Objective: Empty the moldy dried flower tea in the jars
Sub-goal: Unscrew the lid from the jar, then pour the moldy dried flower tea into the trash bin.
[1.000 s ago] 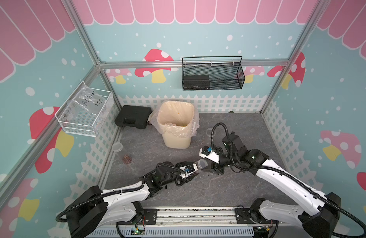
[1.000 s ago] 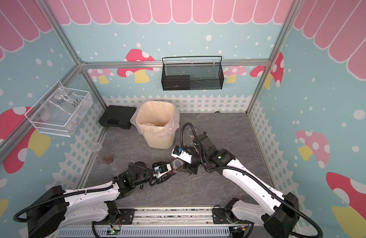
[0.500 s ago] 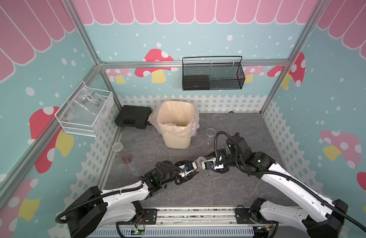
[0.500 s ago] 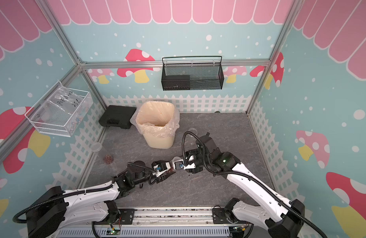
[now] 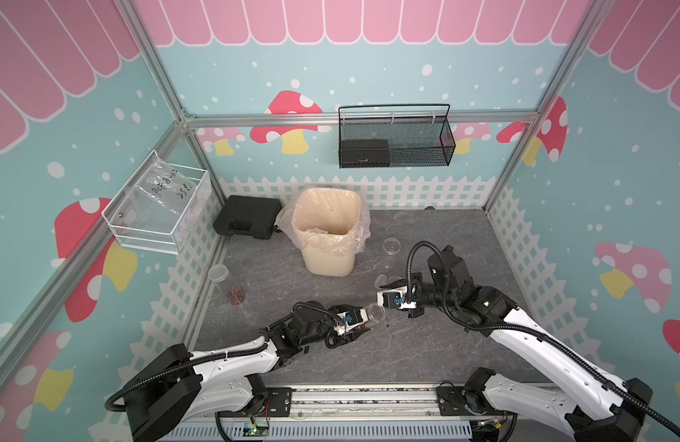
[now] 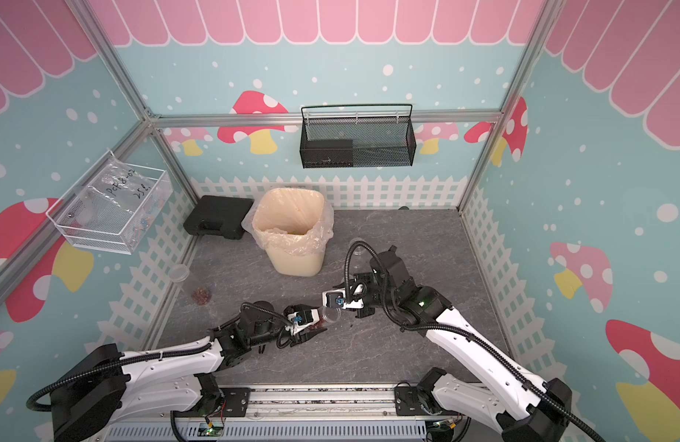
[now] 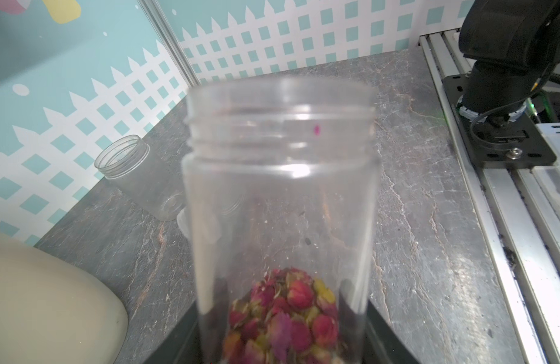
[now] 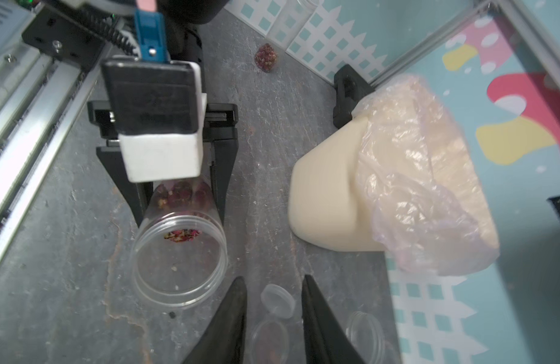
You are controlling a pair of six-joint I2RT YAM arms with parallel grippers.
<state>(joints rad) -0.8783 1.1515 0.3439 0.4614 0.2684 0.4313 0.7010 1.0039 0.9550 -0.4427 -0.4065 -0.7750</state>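
Here, jar [image 8: 177, 261] in left gripper [image 8: 181, 214]

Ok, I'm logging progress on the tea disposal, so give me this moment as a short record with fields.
left gripper: shut on clear plastic cylindrical jar, lid off, tipped sideways
contents: reddish dried flower tea at its base
right gripper: open, empty
second jar: clear, lidless, empty, on grey tabletop
third jar: tea inside, beside white fence
bin: cream plastic-lined waste bin, upright
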